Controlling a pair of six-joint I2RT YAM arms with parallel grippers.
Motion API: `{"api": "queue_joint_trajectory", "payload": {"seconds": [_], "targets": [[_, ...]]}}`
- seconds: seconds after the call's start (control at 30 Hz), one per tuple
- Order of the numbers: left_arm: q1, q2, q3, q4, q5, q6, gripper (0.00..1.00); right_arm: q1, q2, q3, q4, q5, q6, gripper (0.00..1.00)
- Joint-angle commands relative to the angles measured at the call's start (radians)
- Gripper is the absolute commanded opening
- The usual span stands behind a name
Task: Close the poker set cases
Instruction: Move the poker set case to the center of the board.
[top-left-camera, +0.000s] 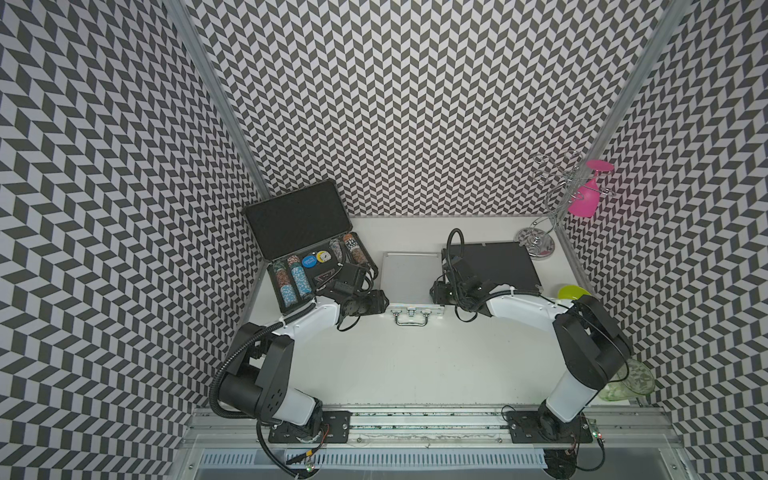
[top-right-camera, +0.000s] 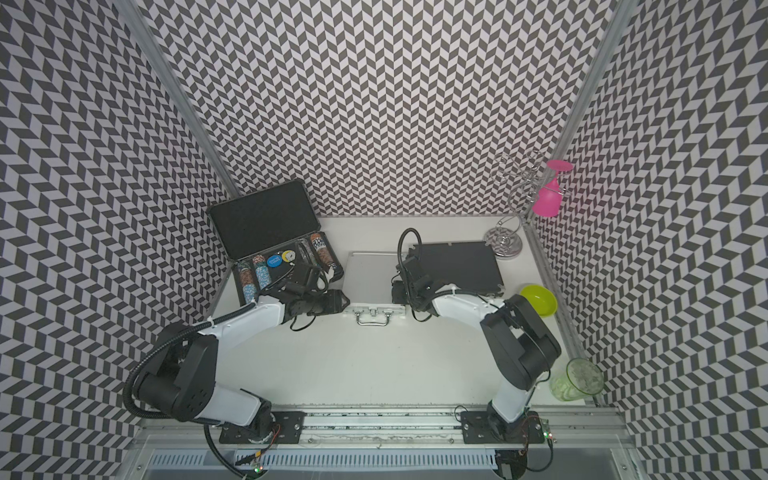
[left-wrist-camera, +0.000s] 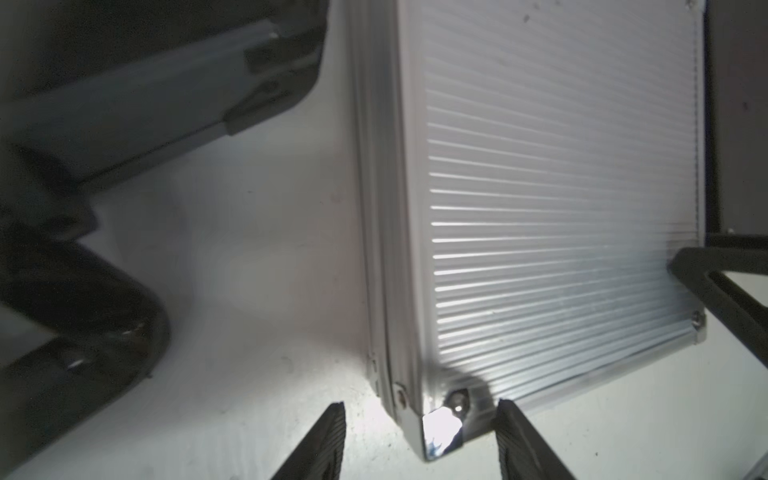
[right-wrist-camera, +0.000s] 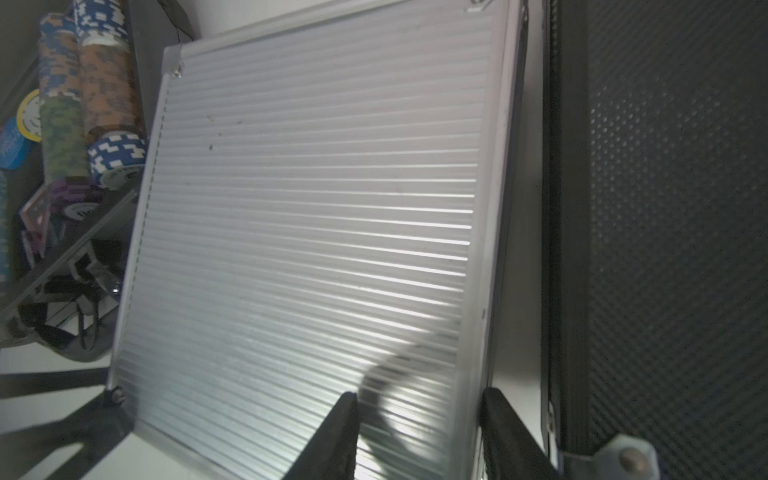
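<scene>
While both arms extend over the desk (top-left-camera: 415, 365), the left tool (left-wrist-camera: 420, 409) stands with its jaws moderately apart. The near left corner of the silver case (left-wrist-camera: 561, 208) lies between them, and neither finger clearly presses it (nothing is gripped). Right tool (right-wrist-camera: 419, 397): jaws likewise apart, one finger over the ribbed lid, the other just outside the case's right edge; contact cannot be told. The silver case lies flat at mid-desk, lid down, handle (top-left-camera: 409, 319) toward the robot. Just beside it on the left, the medium black case (top-left-camera: 297, 218) stands open, its lid raised toward the wall corner and rows of poker chips (top-left-camera: 296, 277) in its tray. On the right, the large black case (top-left-camera: 498, 262) lies shut, partly under the right arm.
</scene>
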Motion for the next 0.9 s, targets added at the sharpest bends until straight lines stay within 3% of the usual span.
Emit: {"api": "queue_joint_trajectory", "payload": {"seconds": [0.0, 0.37, 0.87], "targets": [[-0.023, 0.016, 0.018, 0.003, 0.066, 0.02, 0.56, 0.004, 0.058, 0.026, -0.015, 0.004, -0.043, 0.46], [-0.027, 0.125, 0.074, 0.088, 0.095, -0.004, 0.43, -0.014, 0.154, 0.136, -0.052, 0.031, -0.059, 0.46], [-0.002, 0.348, 0.339, 0.099, -0.033, -0.018, 0.4, -0.064, 0.278, 0.261, -0.009, 0.036, -0.034, 0.46]]}}
